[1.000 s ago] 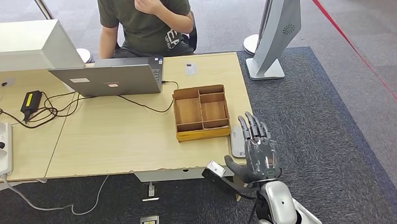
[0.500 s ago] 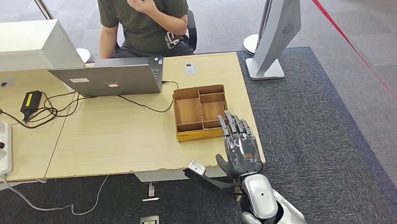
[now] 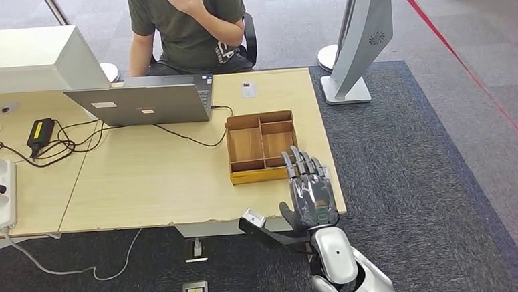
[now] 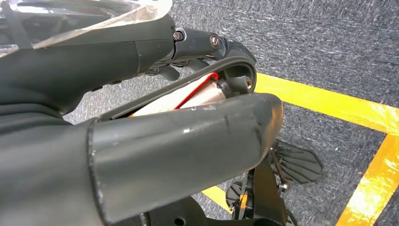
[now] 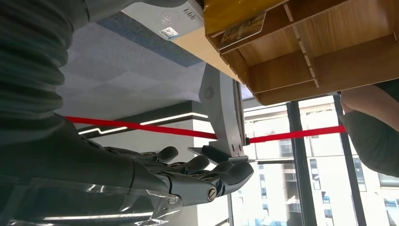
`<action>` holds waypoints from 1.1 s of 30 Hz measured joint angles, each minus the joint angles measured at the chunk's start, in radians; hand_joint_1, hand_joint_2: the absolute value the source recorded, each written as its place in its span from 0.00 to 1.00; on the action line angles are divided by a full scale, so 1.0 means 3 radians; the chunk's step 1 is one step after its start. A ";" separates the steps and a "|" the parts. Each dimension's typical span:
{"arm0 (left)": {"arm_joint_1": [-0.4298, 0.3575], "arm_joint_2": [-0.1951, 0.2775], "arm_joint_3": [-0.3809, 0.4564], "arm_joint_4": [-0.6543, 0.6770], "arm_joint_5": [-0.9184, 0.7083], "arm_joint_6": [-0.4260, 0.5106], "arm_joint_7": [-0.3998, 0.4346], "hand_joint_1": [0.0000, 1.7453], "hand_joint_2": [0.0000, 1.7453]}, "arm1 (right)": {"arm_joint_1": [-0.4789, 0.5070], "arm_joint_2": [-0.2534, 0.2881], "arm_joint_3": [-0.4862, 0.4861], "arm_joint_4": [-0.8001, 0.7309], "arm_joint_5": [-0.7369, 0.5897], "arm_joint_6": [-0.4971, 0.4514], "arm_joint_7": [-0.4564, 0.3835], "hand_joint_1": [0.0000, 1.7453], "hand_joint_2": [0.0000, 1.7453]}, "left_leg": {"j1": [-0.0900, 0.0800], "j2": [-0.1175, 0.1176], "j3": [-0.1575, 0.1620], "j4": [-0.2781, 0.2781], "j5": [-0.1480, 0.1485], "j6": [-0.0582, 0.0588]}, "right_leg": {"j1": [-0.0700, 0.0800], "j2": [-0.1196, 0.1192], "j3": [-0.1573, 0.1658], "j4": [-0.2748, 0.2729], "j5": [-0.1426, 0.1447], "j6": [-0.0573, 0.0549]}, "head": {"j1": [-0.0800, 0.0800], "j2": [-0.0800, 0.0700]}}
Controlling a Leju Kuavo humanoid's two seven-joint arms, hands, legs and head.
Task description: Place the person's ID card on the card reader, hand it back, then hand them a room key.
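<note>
Right hand (image 3: 310,195) hovers with fingers (image 3: 302,165) apart and empty; the ID card (image 3: 248,90) lies flat on the desk (image 3: 151,185) well beyond them, probably light, stiff and slippery, so pinch its overhanging or lifted edge.

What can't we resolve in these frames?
- Card reader: in the head view, hidden behind the right robot hand.
- Small card at the desk's far edge: print too small, head view.
- Card in the wooden tray: face blurred, right wrist view.
</note>
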 joint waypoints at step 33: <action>0.0000 -0.0001 0.0002 0.0001 0.0011 -0.0060 0.0086 0.00 0.00 | -0.0642 0.0235 0.0134 0.0442 -0.0058 0.0779 -0.0107 0.00 1.00 | 0.0000 0.0000 -0.0001 0.0000 0.0001 -0.0001 | 0.0000 0.0000 0.0000 0.0001 0.0000 0.0000 | 0.0000 0.0000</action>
